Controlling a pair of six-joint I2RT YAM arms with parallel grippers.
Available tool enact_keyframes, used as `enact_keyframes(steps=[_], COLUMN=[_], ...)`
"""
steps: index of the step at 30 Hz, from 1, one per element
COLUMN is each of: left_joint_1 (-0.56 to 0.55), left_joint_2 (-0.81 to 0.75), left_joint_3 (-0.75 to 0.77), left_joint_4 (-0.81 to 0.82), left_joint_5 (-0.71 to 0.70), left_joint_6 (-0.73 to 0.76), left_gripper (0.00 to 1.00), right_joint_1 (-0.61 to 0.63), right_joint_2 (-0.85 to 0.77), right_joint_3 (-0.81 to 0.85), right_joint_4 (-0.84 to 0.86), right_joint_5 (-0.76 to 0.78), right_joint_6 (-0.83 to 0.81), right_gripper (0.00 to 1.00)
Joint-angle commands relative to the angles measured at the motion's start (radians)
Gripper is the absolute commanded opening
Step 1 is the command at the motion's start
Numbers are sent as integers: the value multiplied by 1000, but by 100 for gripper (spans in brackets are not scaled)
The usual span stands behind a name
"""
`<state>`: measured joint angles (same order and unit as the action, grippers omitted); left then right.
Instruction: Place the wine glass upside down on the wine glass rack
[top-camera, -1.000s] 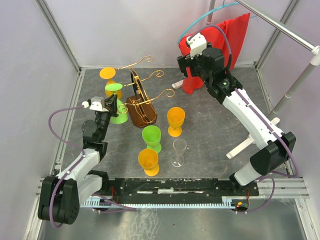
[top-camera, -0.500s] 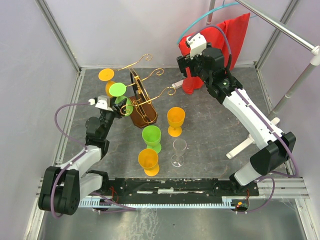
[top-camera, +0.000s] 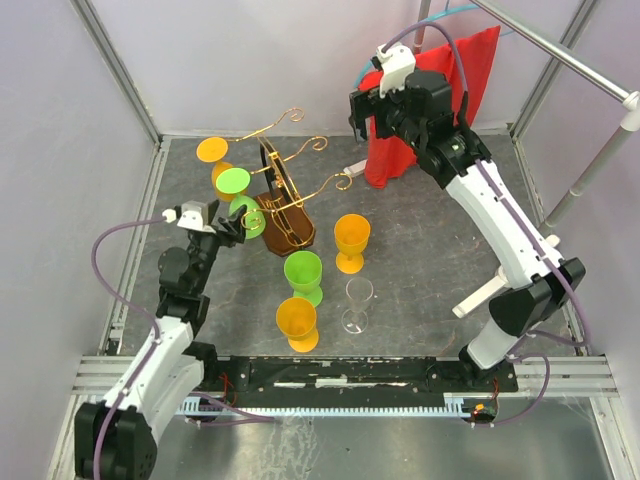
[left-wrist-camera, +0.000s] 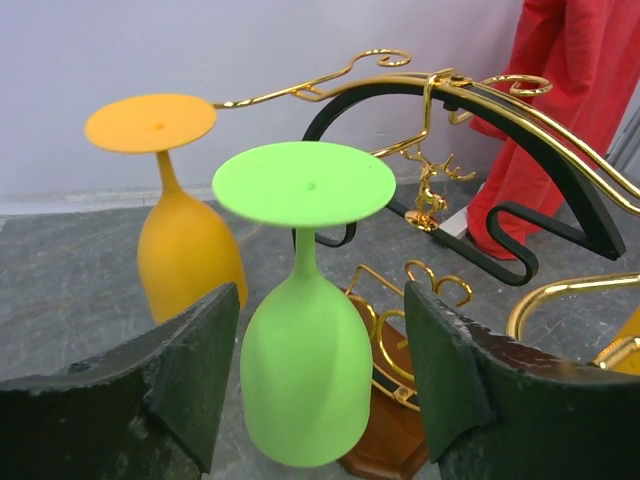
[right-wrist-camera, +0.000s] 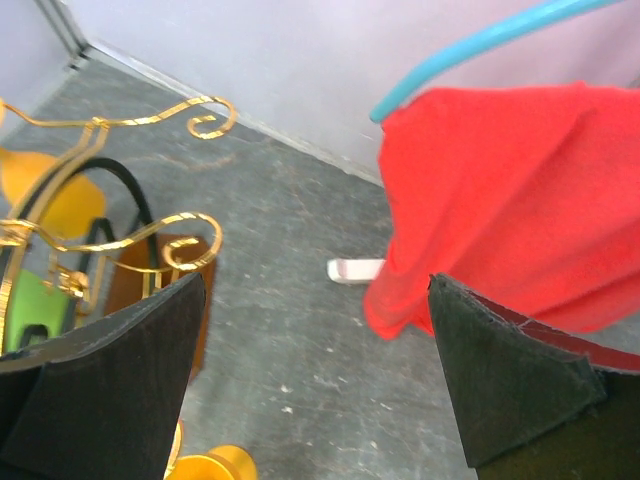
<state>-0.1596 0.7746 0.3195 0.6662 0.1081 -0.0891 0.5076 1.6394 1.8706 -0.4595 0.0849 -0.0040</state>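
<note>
One hazard: the left gripper (left-wrist-camera: 320, 310), fingers spread, straddles the inverted green wine glass (left-wrist-camera: 300, 390), so any skewed withdrawal could sweep it off the wine glass rack (top-camera: 287, 228).

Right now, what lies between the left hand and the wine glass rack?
An upside-down green wine glass, between the open fingers of the left hand, in front of the rack; the left wrist view shows it.

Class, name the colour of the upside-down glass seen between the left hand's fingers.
The upside-down glass is bright green, shown best in the left wrist view.
</note>
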Motion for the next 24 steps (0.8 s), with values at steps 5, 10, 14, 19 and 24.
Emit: enact_keyframes(steps=[5,10,14,19,24], left_joint_1=[-3,-2,-2,-2,-4], left_joint_2=[-176,-170,-136,-42,105], left_joint_3=[75,210,324,483,694], left_joint_4=[-362,-550,-601,-615,-668], left_joint_5=[-159,-242,-288,-195,-9], left_joint_6=[30,45,44,40,-27], left_gripper=[87,93,96,96,97], right_joint_1=[1,19,37,41,40], right_joint_2=[171,230,240,219,195], right_joint_3=[345,434,425,368,321], right_joint_4=[-207,-237,-234,-233,-240], right_joint_5=[-150,-203,-214,-205,-171], right_joint_6=[145,187,191,183,164], right_gripper=[100,100,100,100,100])
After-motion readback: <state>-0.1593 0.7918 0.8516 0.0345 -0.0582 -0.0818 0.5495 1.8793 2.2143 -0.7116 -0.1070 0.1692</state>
